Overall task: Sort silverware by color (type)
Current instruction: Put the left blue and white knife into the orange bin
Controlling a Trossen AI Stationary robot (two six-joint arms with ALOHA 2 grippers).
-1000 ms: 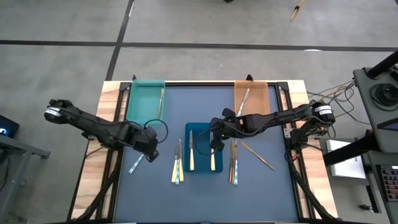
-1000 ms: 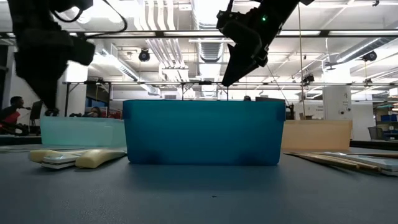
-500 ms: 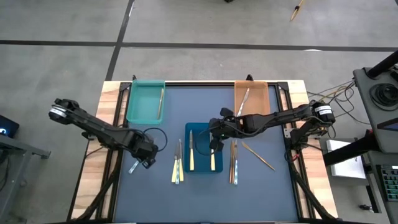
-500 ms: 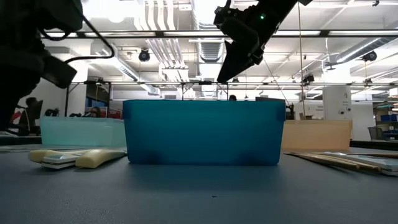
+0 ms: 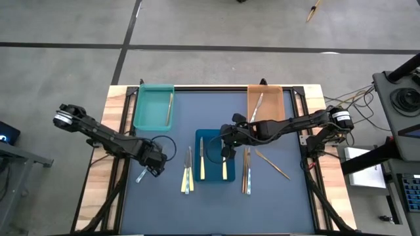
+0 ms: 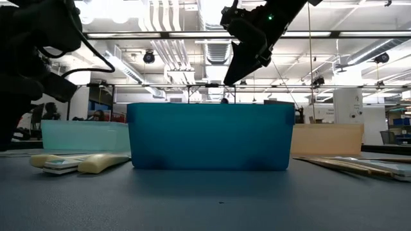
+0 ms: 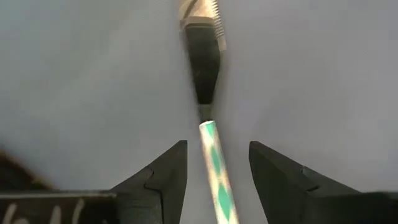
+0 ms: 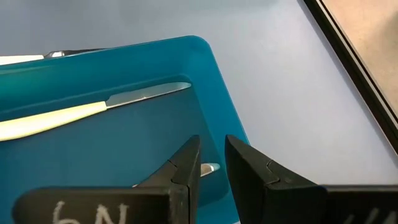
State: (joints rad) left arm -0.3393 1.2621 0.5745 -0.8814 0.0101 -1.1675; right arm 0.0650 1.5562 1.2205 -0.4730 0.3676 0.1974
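Note:
My left gripper (image 5: pixel 153 165) (image 7: pixel 216 148) points down near the mat's left side, open. Its fingers stand on either side of the green-and-white checked handle (image 7: pixel 216 171) of a utensil (image 5: pixel 142 174), without touching it. The utensil lies on the mat, its metal end (image 7: pixel 203 62) beyond the fingertips. My right gripper (image 5: pixel 226 148) (image 8: pixel 211 152) hangs above the blue tray (image 5: pixel 211 136), slightly open with nothing between its fingers. Two cream-handled utensils (image 5: pixel 202 168) (image 5: pixel 224 170) lie in that tray.
A teal tray (image 5: pixel 148 108) at the far left holds one utensil (image 5: pixel 170 108). An orange tray (image 5: pixel 270 105) at the far right holds another (image 5: pixel 256 105). Loose silverware lies on the mat left (image 5: pixel 188 173) and right (image 5: pixel 246 172) of the blue tray, and a gold piece (image 5: pixel 272 164) lies farther right.
My left gripper has come down toward the mat and drifted a little toward the table's left edge, ending over the checked-handled utensil, which lies in about the same place as before. My right arm has kept still.

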